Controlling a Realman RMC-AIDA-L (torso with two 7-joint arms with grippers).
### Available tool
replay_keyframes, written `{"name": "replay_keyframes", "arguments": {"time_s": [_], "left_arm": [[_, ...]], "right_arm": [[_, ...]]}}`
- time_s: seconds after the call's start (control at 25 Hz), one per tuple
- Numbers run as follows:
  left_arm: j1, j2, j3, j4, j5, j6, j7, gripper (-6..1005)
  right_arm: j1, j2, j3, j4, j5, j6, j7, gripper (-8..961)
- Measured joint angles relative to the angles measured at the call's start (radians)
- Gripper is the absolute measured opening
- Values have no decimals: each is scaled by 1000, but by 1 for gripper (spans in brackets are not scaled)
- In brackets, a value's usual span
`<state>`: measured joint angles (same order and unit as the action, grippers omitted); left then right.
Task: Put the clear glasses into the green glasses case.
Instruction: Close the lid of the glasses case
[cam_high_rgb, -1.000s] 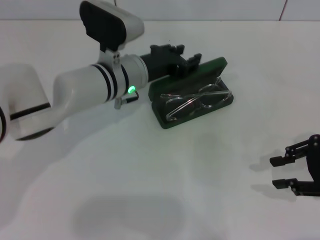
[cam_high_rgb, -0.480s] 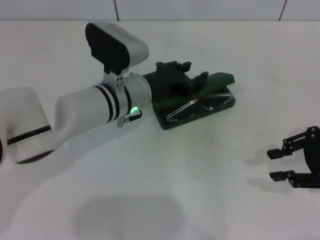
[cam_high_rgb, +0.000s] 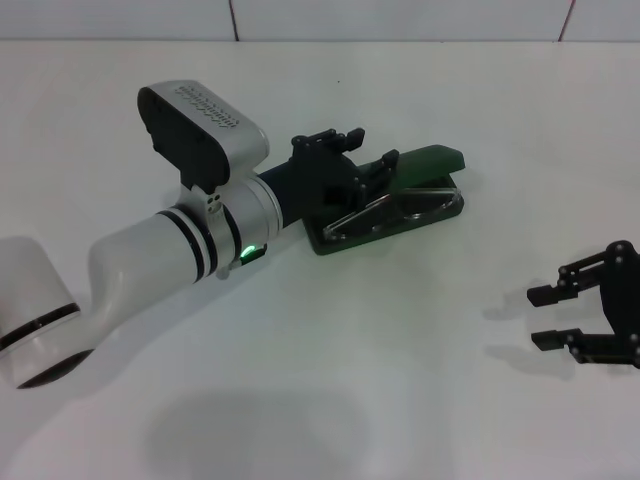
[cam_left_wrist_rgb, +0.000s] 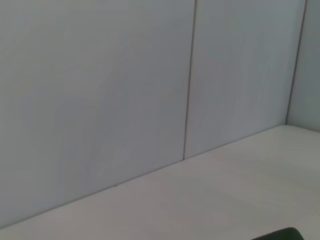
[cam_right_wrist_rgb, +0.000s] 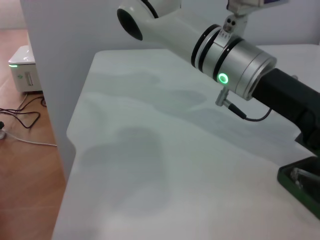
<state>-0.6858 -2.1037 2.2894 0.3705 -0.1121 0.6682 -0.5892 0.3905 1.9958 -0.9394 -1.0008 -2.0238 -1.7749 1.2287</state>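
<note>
The green glasses case (cam_high_rgb: 428, 160) lies at mid table, its lid tilted low over the base and not fully down. Inside the narrow gap lie the clear glasses (cam_high_rgb: 398, 209), their lens and arms showing. My left gripper (cam_high_rgb: 357, 160) is open and sits at the lid's hinge-side end, fingers against the lid. Only a sliver of the case (cam_left_wrist_rgb: 280, 235) shows in the left wrist view. Its near corner (cam_right_wrist_rgb: 299, 186) appears in the right wrist view, below my left arm (cam_right_wrist_rgb: 235, 60). My right gripper (cam_high_rgb: 540, 317) hovers open and empty at the far right.
The white table (cam_high_rgb: 330, 380) runs back to a pale wall (cam_left_wrist_rgb: 100, 90). The right wrist view shows the table's edge with a wooden floor, cables and a white box (cam_right_wrist_rgb: 22, 67) beyond it.
The lid has swung down from wide open to nearly over the glasses, pushed by my left gripper, which moved lower. My right gripper shifted slightly inward.
</note>
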Motion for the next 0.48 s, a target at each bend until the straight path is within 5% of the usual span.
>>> {"name": "replay_keyframes", "arguments": {"time_s": [0.48], "left_arm": [[7,-1,26,-8,10,11,68,529]], "right_arm": [[4,6,3,-10,3,0,10,474]]}}
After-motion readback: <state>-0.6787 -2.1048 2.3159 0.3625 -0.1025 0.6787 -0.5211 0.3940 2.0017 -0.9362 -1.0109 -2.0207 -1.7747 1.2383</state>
